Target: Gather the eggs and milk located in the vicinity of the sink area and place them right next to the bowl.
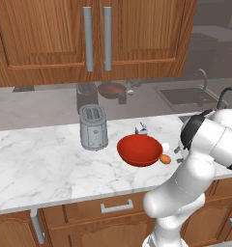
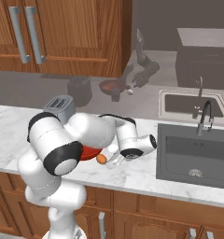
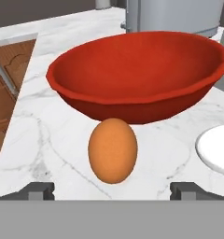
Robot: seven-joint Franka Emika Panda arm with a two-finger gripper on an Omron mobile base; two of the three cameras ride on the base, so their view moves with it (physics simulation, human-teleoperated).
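My fingers (image 3: 39, 190) are spread wide with nothing in them; the small orange-brown egg (image 3: 113, 150) lies just ahead of the tips, right against the wide shallow red bowl (image 3: 137, 74), with the white egg (image 3: 216, 149) beside it. From the left base camera, the little white milk carton (image 1: 141, 129) stands just behind the bowl, with the silver toaster (image 1: 93, 127) nearby on the white marble counter (image 1: 40, 169).

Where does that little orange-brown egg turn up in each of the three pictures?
Left base view: the orange-brown egg lies on the marble counter at the right rim of the red bowl, beside the white arm.
Right base view: it peeks out below the arm, centre-left.
Hand view: it sits front and centre, just before the bowl.
Shared landmark: the red bowl.
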